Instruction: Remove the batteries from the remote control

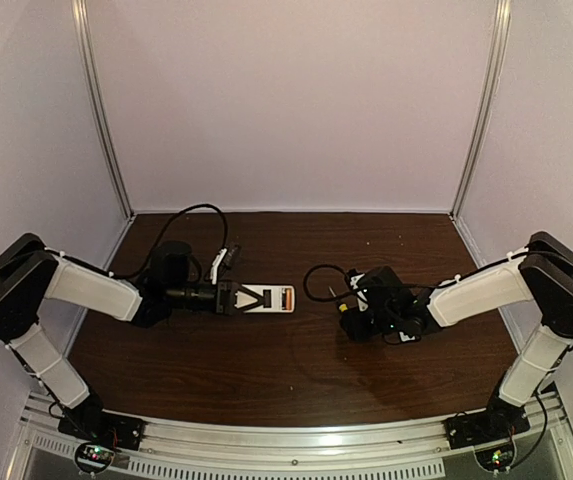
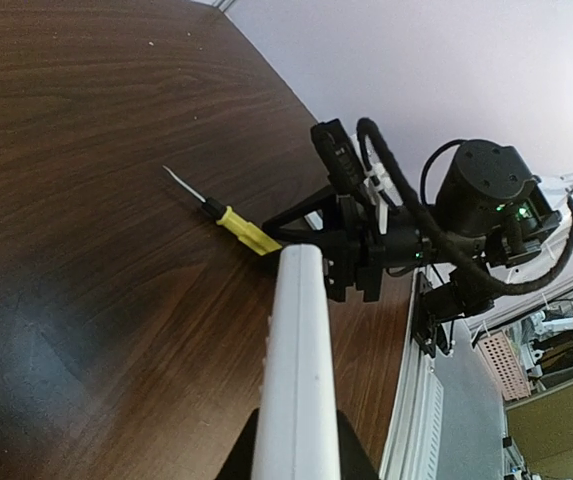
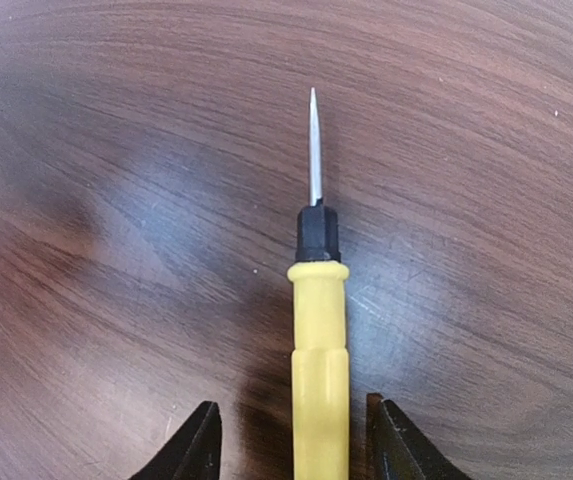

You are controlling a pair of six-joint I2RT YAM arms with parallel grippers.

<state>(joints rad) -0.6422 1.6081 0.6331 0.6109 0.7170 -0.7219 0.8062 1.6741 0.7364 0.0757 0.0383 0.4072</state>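
In the top external view, the dark brown wooden table (image 1: pixel 266 385) carries both arms reaching inward. The left gripper (image 1: pixel 251 298) is clamped on the small flat white plastic remote control (image 1: pixel 274 298), which lies lengthwise, pointing right, near the table's middle. A small orange patch (image 1: pixel 286 297) shows at the remote's right end, too small to tell what it is. The right gripper (image 1: pixel 349 312) sits low over the wood, to the right of the remote and apart from it.

In the left wrist view, the remote control (image 2: pixel 296 370) runs up from the bottom edge, seen edge-on, pinched between the left gripper's dark fingers (image 2: pixel 248 452). Beyond its tip lies a slim screwdriver with a yellow plastic handle and thin metal blade (image 2: pixel 238 227), flat on the table (image 2: pixel 86 200). The right gripper (image 2: pixel 351 262) hangs over the handle end.

In the right wrist view, the screwdriver (image 3: pixel 318 360) points straight away, with its blade resting on the table (image 3: pixel 116 200). The right gripper's two black fingers (image 3: pixel 198 447) stand on either side of the yellow handle. There is a clear gap on the left and a narrow one on the right, so the jaws are apart and grip nothing.
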